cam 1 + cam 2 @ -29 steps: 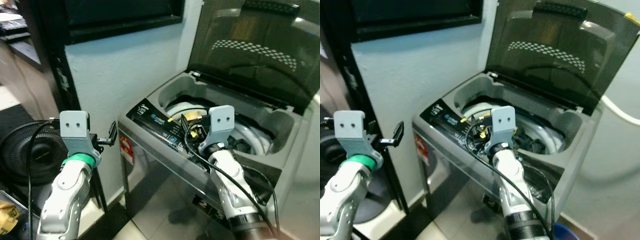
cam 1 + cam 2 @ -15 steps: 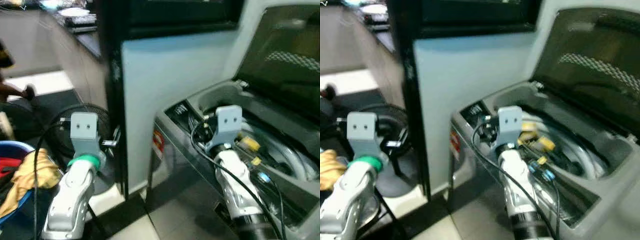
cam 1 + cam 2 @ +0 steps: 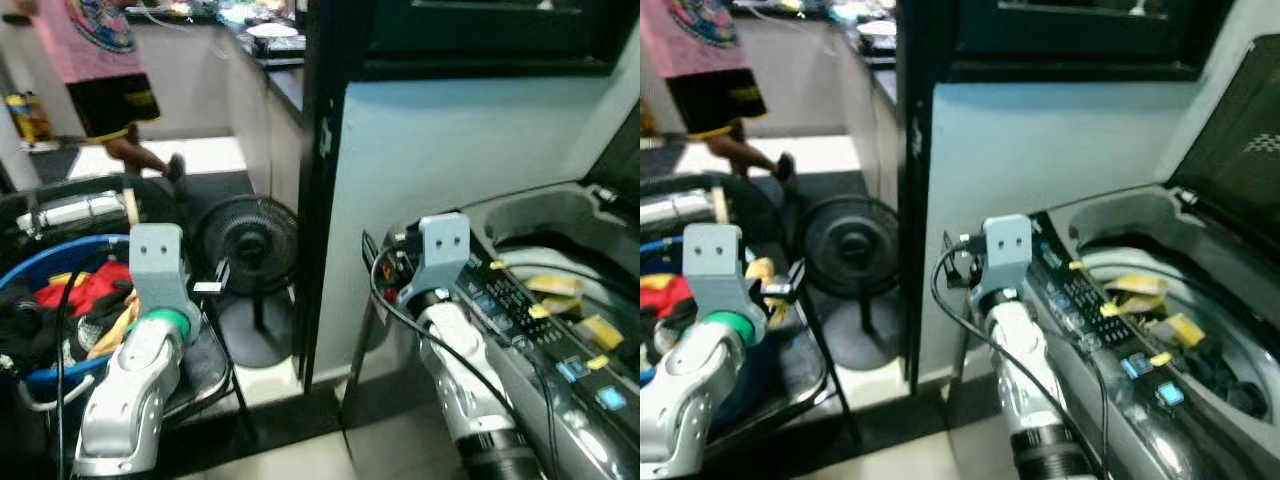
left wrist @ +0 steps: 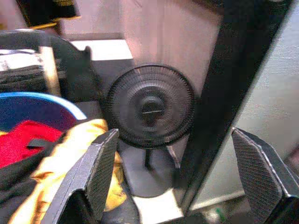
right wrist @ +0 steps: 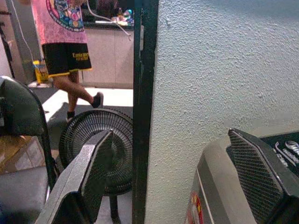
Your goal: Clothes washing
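The washing machine stands at the robot's right, against the pale wall, with its lid up and its tub open; some dark clothes lie deep inside the tub, and yellow and blue tags sit along the rim and the control panel. On the robot's left there is a blue basket holding a red cloth, a yellow cloth and some dark pieces. The basket rests on a black chair or stand.

The left gripper is held up in front of the basket, off to its right, and its two black fingers are spread wide apart with nothing between them. The right gripper is raised at the front corner of the machine, just beside the control panel, also with fingers spread and empty.

Between the basket and the wall stands a black floor fan, beside a dark door frame. Farther back, a person in a pink shirt and black shorts is on the light floor, near a counter.
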`<state>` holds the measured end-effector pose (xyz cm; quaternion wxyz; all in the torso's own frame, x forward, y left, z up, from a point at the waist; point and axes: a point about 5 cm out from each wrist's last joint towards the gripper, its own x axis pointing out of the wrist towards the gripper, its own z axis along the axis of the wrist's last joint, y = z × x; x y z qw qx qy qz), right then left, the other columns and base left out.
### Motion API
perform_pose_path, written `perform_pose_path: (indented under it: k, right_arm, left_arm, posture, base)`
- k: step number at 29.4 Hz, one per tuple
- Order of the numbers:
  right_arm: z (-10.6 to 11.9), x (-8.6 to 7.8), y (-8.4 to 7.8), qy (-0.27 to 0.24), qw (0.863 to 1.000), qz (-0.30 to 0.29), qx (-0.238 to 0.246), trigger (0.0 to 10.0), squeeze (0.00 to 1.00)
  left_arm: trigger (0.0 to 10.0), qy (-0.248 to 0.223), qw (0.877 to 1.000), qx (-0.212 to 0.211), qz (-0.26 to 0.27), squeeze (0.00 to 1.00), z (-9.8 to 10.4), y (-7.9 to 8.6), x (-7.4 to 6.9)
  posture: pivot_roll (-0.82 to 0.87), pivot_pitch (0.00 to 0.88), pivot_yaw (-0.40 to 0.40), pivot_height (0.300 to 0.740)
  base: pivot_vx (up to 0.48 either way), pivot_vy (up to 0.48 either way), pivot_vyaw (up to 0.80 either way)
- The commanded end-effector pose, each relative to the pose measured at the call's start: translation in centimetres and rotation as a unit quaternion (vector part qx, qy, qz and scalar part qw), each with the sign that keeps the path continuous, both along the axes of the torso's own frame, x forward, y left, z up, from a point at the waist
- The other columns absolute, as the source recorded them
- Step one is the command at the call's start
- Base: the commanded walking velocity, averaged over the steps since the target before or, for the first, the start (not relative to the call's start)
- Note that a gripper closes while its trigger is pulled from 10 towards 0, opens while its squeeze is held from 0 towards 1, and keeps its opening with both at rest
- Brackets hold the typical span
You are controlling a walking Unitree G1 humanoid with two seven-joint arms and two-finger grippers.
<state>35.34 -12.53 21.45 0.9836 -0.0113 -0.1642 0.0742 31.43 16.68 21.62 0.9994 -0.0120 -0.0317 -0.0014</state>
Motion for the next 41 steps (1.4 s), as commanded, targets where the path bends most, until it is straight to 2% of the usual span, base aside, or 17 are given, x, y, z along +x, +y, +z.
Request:
perform_pose_path:
  k: [1, 3, 8, 10, 12, 17, 28, 32, 41]
  right_arm:
    - [-0.2, 0.1, 0.3, 0.006, 1.000, 0.004, 0.006, 10.0, 0.00]
    - [-0.2, 0.1, 0.3, 0.006, 1.000, 0.003, 0.007, 10.0, 0.00]
    - [-0.1, 0.2, 0.3, 0.006, 1.000, 0.002, 0.008, 10.0, 0.00]
    - [-0.2, 0.1, 0.2, 0.009, 0.999, 0.007, 0.041, 10.0, 0.00]
    - [-0.2, 0.1, 0.2, 0.010, 0.999, 0.008, 0.050, 10.0, 0.00]
    - [-0.9, 0.0, 0.4, 0.024, 0.999, 0.021, 0.023, 10.0, 0.00]
    - [-1.2, -0.1, 0.4, 0.031, 0.999, 0.032, 0.015, 10.0, 0.00]
    - [-1.8, 0.0, 0.5, 0.044, 0.998, 0.039, 0.001, 10.0, 0.00]
    - [-2.1, 0.4, 1.0, 0.053, 0.997, 0.052, -0.002, 10.0, 0.00]
  left_arm:
    - [10.0, 0.007, 1.000, 0.016, 0.009, 0.00, -0.5, 0.5, -0.1]
    - [10.0, 0.000, 0.999, 0.042, 0.003, 0.00, -0.6, 0.3, -0.2]
    - [10.0, -0.008, 0.999, 0.040, 0.004, 0.00, -0.7, 0.1, -0.3]
    - [10.0, -0.008, 1.000, 0.028, 0.009, 0.00, -0.6, 0.3, -0.2]
    - [10.0, -0.007, 1.000, 0.026, 0.010, 0.00, -0.6, 0.4, -0.2]
    - [10.0, -0.018, 1.000, 0.004, 0.002, 0.00, -0.3, 0.1, -0.4]
    - [10.0, -0.022, 1.000, -0.005, -0.002, 0.00, -0.7, -0.2, -0.5]
    - [10.0, -0.011, 1.000, 0.016, 0.006, 0.00, -1.6, 0.1, -0.3]
    - [10.0, -0.022, 0.999, 0.008, 0.026, 0.00, -1.7, 0.7, 0.3]
  posture:
    - [0.00, 0.000, -0.031, 0.740]
    - [0.01, 0.000, -0.030, 0.740]
    - [0.00, 0.000, -0.029, 0.740]
    - [0.00, 0.000, -0.031, 0.740]
    - [0.00, 0.000, -0.031, 0.740]
    - [-0.02, 0.000, -0.031, 0.740]
    - [-0.02, 0.000, -0.039, 0.740]
    - [-0.02, 0.000, -0.054, 0.740]
    - [-0.02, 0.000, -0.080, 0.740]
  base:
    - [0.000, 0.000, 0.80]
    - [0.000, 0.000, 0.80]
    - [0.000, 0.000, 0.80]
    - [0.000, 0.000, 0.00]
    - [0.000, 0.000, 0.00]
    - [0.000, 0.288, 0.00]
    - [0.000, 0.442, 0.00]
    - [0.000, 0.000, 0.00]
    - [0.000, 0.000, 0.00]
